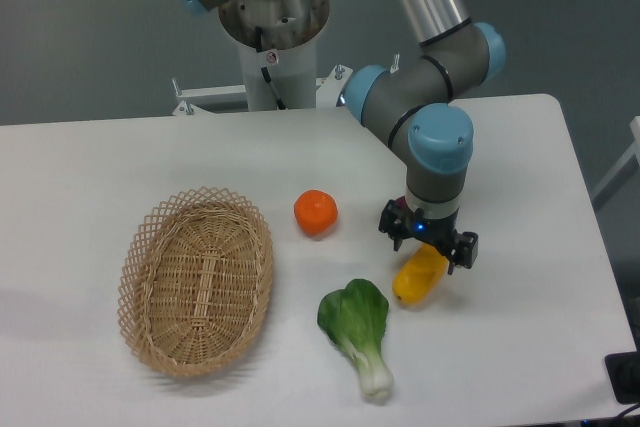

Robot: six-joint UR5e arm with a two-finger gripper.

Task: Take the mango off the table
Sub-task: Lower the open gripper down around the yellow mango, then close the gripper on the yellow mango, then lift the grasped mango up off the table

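Hovering over the smooth, oval yellow mango (419, 278) on the white table (520, 347), the two-finger gripper (428, 244) straddles its upper end, jaws spread; slippery skin, so grip mid-body.

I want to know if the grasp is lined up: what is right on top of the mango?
The gripper sits directly over the mango's upper end, covering it. Only the lower yellow part shows. Whether the fingers actually touch the fruit is hidden by the gripper body.

one mango (419, 278), one orange (315, 212), one basket (197, 280), one bok choy (359, 331)
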